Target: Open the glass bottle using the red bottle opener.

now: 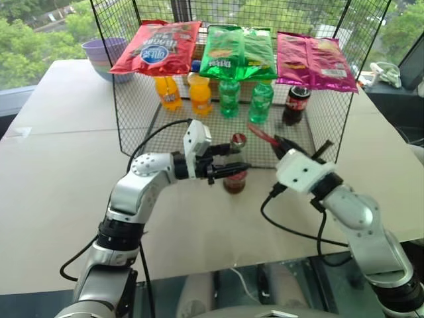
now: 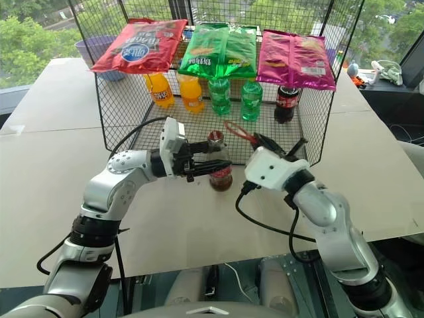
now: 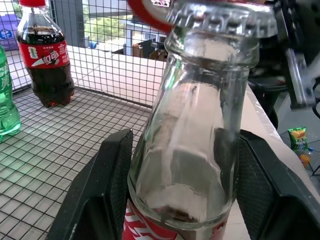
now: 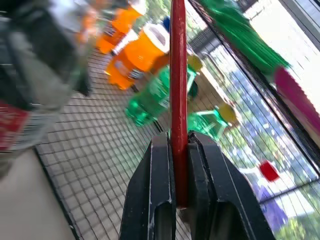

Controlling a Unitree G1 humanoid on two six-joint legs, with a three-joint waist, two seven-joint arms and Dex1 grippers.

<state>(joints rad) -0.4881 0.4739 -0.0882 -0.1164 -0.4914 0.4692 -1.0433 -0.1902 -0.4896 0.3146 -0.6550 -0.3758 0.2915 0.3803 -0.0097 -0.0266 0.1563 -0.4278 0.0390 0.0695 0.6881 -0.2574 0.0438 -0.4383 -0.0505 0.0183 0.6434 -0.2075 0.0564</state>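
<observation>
The glass bottle stands upright on the table, just in front of the wire rack, and everything below is placed against it. Nearest the robot, the left gripper reaches in from the bottle's left with its two black fingers pressed on either side of the glass just above the red label, so the bottle is clamped and steadied. Just to the bottle's right, the right gripper is shut tight on the handle of the red bottle opener, whose loop end points toward the cap.

In the left wrist view a red curve of the opener sits right at the rim of the cap (whether it is hooked under the crimped edge I cannot tell). The cap is plainly on the bottle.

So, by my reading, the pick-up of the opener and the bracing of the bottle are done; seating the loop under the cap edge is in hand or nearly so, and the actual levering off of the cap is all to come.

Behind the bottle, inside the rack, stand orange, green and cola bottles, with snack bags lying on top.
</observation>
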